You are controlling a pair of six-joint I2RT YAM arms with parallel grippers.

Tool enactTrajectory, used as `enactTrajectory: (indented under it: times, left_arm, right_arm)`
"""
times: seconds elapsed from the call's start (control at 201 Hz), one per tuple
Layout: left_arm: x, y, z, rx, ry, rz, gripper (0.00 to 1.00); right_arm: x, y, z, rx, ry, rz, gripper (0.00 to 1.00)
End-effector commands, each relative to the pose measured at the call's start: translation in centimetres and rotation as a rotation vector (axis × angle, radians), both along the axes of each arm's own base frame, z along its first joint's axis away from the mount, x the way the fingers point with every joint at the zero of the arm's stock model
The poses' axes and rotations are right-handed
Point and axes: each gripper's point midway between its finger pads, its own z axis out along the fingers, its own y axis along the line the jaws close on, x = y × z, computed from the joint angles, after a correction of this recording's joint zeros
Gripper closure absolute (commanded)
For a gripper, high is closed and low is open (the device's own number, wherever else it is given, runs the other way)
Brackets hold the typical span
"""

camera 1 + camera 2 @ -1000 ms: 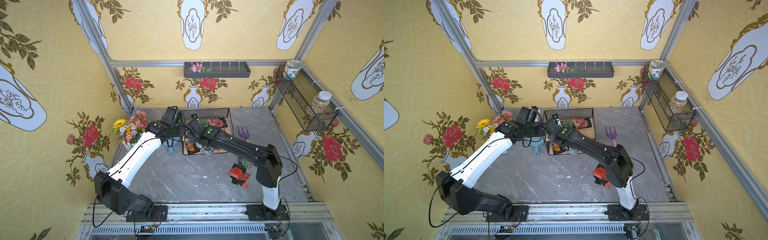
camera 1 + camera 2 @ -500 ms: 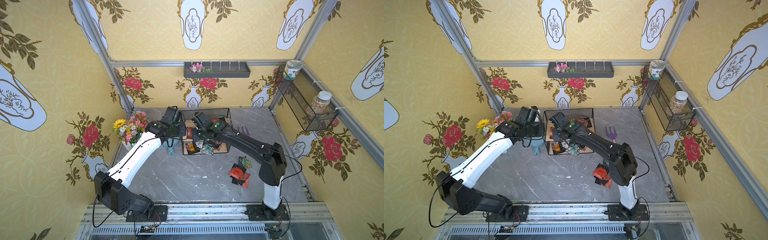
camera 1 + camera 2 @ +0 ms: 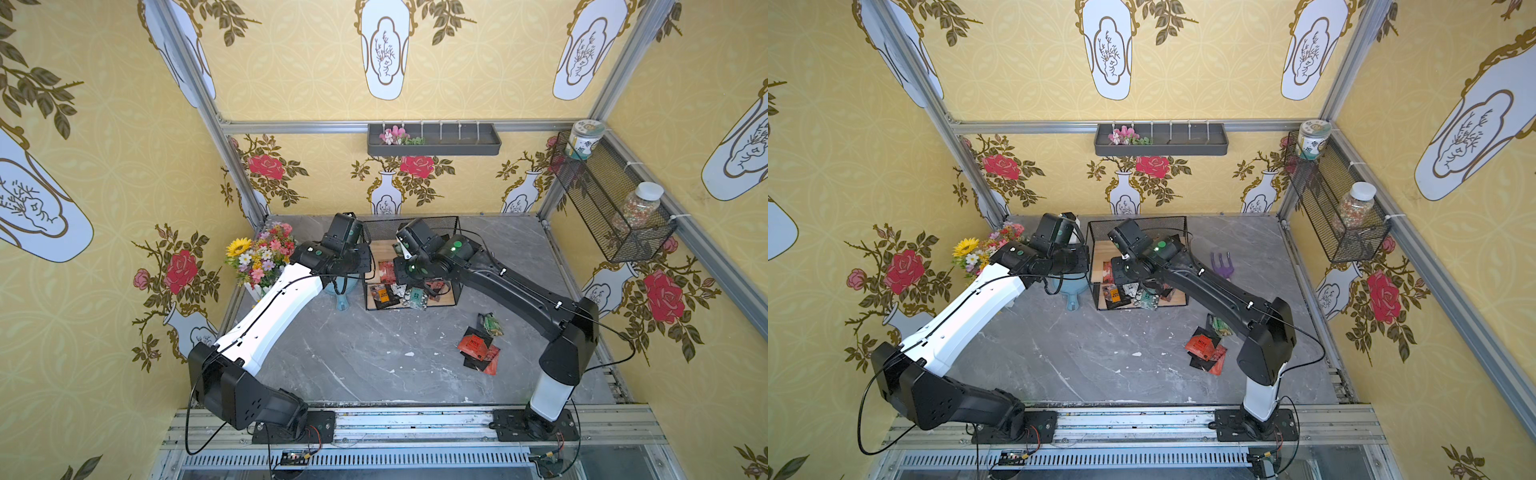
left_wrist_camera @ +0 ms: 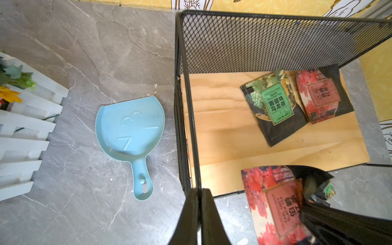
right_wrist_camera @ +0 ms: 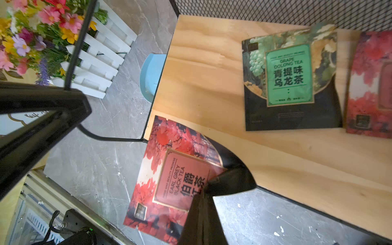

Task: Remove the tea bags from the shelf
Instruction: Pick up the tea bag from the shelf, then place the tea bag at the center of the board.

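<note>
Left claw point(image 4: 200, 196) is clamped on the shelf point(image 4: 254, 38) corner post, probably to steady the light rack during pulls. Right claw point(image 5: 204, 191) is pinched shut on a corner of the red bag point(image 5: 169, 176), just off the top board's front edge. Green bag point(image 5: 288, 78) and second red bag point(image 4: 320, 95) lie on the top board. Lower-board bags point(image 3: 399, 295) remain. Removed pile point(image 3: 478, 347) sits on the desk point(image 3: 365, 357).

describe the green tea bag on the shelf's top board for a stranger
Find the black wire shelf at the back of the grey table and look at its upper wooden board. Two sachets lie flat there; the green tea bag is the one labelled Grape Oolong Tea, beside a red sachet.
</note>
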Motion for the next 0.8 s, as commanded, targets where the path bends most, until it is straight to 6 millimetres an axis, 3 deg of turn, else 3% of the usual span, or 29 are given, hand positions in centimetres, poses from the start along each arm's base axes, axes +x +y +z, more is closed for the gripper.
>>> enactTrajectory:
  times: [0.0,0.219,0.368,0.513,0.792]
  left_arm:
    - [-0.3,0.1,-0.5,0.023,0.022,-0.021,1.0]
    - [-0.3,0.0,-0.6,0.022,0.024,-0.021,1.0]
    - [-0.3,0.0,-0.6,0.023,0.024,-0.02,1.0]
    - [-0.3,0.0,-0.6,0.022,0.024,-0.02,1.0]
    - [-0.3,0.0,-0.8,0.021,0.026,-0.02,1.0]
  right_arm:
    - [-0.6,-1.0,0.9,0.003,-0.004,-0.02,1.0]
    - [-1.8,-3.7,3.0,0.005,-0.054,-0.06,1.0]
    - [-3.1,-5.8,2.8,-0.033,-0.049,-0.081,1.0]
    - [-5.4,-8.6,0.3,-0.106,0.003,-0.136,1.0]
    - [-10.3,-16.6,-6.4,-0.278,0.163,-0.425,1.0]
